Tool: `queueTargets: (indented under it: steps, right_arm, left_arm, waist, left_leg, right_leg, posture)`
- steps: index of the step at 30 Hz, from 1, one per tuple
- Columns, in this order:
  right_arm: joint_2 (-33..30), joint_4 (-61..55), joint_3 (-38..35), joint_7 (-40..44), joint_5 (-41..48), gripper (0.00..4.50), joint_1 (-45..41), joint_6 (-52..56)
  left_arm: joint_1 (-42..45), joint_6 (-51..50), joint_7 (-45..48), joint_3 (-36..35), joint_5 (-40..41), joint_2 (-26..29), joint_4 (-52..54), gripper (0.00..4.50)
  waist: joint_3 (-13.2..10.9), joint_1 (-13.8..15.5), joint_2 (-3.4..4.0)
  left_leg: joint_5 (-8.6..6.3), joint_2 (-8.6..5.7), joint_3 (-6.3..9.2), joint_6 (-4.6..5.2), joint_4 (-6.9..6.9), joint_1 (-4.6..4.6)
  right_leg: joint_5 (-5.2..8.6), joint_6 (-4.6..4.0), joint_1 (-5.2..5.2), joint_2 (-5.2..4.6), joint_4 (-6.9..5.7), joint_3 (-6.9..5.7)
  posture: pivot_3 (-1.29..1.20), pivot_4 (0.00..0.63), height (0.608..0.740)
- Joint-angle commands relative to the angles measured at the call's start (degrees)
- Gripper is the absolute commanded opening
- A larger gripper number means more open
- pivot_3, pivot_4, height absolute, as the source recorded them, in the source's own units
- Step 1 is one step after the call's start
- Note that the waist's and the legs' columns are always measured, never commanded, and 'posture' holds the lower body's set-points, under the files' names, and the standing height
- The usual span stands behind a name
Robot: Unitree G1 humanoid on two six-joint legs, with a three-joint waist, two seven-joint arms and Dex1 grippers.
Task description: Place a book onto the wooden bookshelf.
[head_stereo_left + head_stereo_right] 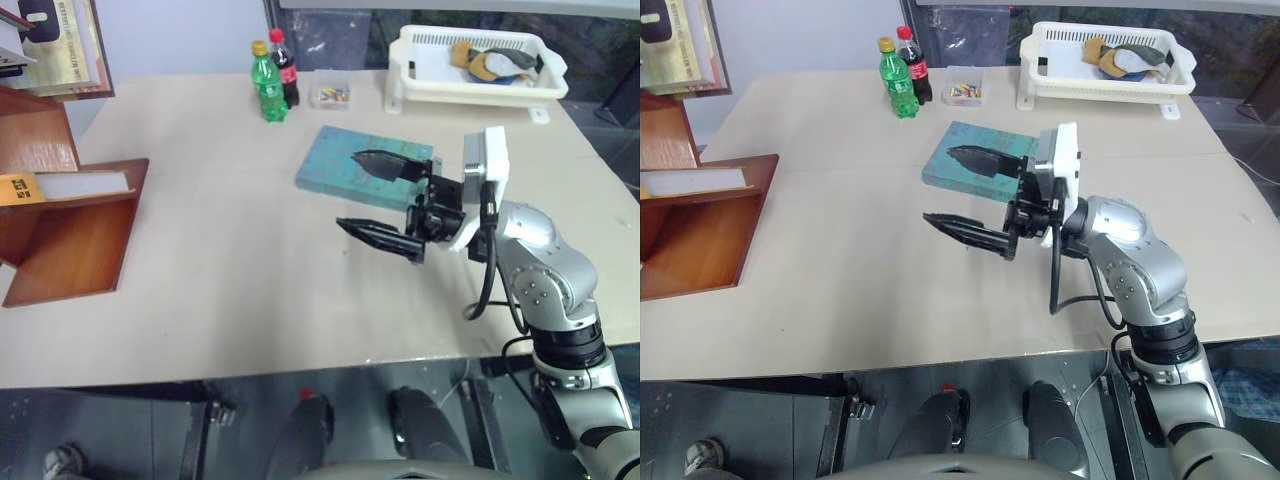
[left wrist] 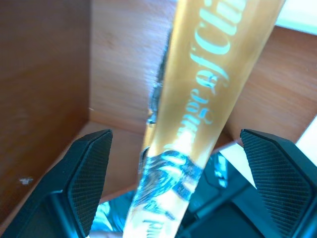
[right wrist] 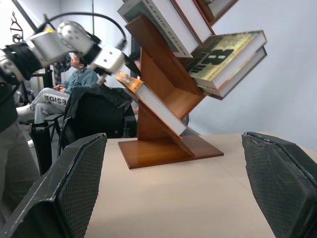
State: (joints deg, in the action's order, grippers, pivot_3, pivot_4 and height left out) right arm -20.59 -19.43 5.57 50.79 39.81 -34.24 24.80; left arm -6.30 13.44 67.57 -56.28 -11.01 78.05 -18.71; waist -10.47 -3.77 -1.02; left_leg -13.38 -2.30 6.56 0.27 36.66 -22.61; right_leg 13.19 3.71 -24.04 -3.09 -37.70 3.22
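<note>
The orange-yellow book (image 1: 75,184) lies on a slanted panel of the reddish-brown wooden bookshelf (image 1: 75,245) at the table's left edge, white page edges facing the table. In the left wrist view its spine (image 2: 208,89) runs between the two fingers of my left gripper (image 2: 176,136), which stand wide apart and clear of it: open. The right wrist view shows that gripper (image 3: 121,69) at the upper end of the book (image 3: 158,106). My right gripper (image 1: 348,190) hovers open and empty over the table's middle, pointing left toward the shelf.
A teal-blue book (image 1: 340,165) lies flat just behind the right gripper. Two bottles (image 1: 268,85), a small clear box (image 1: 330,95) and a white basket (image 1: 475,65) stand along the far edge. More books (image 3: 228,54) rest higher on the shelf; a person (image 3: 74,84) sits beyond it.
</note>
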Motion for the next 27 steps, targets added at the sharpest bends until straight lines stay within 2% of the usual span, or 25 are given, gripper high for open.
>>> queueTargets:
  steps: [1,4,9,13,16,20,23,25,27]
  right_arm:
    - [-0.2,-0.5,-1.8,0.8,0.9,4.50,-1.4,-0.8]
    - [-0.2,0.1,-1.8,1.4,1.1,4.50,-1.4,-0.7]
    - [-0.6,1.1,-1.8,3.0,1.1,4.50,-1.0,-0.7]
    - [-1.0,1.7,-2.1,4.0,1.2,4.50,-0.7,-0.8]
    - [-1.5,0.9,-2.6,3.7,1.4,4.50,-0.4,-0.3]
    - [-3.0,-1.4,-4.0,2.2,1.9,4.50,0.6,0.9]
    - [-4.8,-4.5,-5.3,-0.2,2.3,4.50,2.4,2.4]
    - [-5.9,-7.0,-6.3,-2.6,2.3,4.50,4.3,3.6]
    - [-7.7,-10.0,-6.8,-4.8,0.5,4.50,7.4,4.2]
  left_arm:
    - [-0.1,3.2,1.1,-4.7,3.2,-0.3,0.3,4.46]
    - [-0.8,4.4,2.5,-6.9,5.0,-1.0,0.7,4.46]
    - [-3.3,6.1,10.5,-11.6,14.0,-4.5,6.6,4.46]
    - [-2.3,3.6,10.7,-10.4,20.7,-7.1,13.6,4.46]
    - [0.1,-1.1,7.2,-6.2,26.3,-9.1,21.2,4.46]
    - [6.2,-9.4,-1.9,4.8,32.9,-11.1,31.5,4.46]
    - [10.3,-14.7,-9.0,17.0,36.3,-15.3,40.4,4.46]
    - [13.3,-18.4,-14.7,27.1,37.0,-21.1,45.3,4.46]
    - [15.8,-22.9,-21.9,37.4,36.2,-29.5,48.9,4.46]
  waist:
    - [0.0,0.0,0.00]
    - [0.0,0.0,-0.01]
    - [0.0,0.0,-0.01]
    - [0.0,0.3,-0.02]
    - [0.0,0.6,-0.02]
    - [0.0,1.0,-0.03]
    - [0.0,1.4,0.03]
    - [0.1,1.6,0.11]
    - [0.1,1.7,0.11]
  left_leg:
    - [0.00,0.00,0.02,0.00,-0.01,0.00]
    - [0.00,0.00,0.04,0.00,-0.03,-0.02]
    - [0.00,0.00,0.05,-0.01,-0.06,-0.02]
    - [-0.01,0.00,0.13,-0.01,-0.06,-0.03]
    - [-0.01,0.00,0.18,-0.02,-0.06,-0.03]
    - [-0.01,-0.02,0.20,-0.02,-0.03,-0.03]
    - [-0.01,-0.05,0.20,-0.02,-0.03,-0.03]
    - [-0.01,-0.12,0.20,-0.02,-0.04,-0.03]
    - [-0.01,-0.20,0.19,-0.02,0.01,-0.06]
  right_leg:
    - [0.00,0.00,0.00,-0.03,0.00,0.00]
    - [0.00,-0.01,-0.02,-0.03,0.01,0.00]
    - [-0.01,-0.01,-0.05,-0.05,0.03,0.06]
    - [-0.01,-0.01,-0.04,-0.10,0.04,0.03]
    - [-0.01,-0.01,-0.03,-0.08,0.04,0.02]
    - [-0.02,-0.01,-0.03,-0.04,0.02,0.02]
    - [-0.02,0.00,-0.03,-0.01,-0.01,0.05]
    - [-0.03,0.01,-0.02,-0.04,0.02,0.07]
    - [-0.04,0.02,-0.02,-0.06,-0.03,0.11]
  posture:
    - [0.00,0.150,0.740]
    - [0.00,0.150,0.740]
    - [0.00,0.150,0.740]
    - [0.00,0.150,0.740]
    - [0.00,0.150,0.740]
    - [0.00,0.150,0.740]
    - [0.00,0.150,0.740]
    - [0.00,0.150,0.740]
    - [0.00,0.150,0.740]
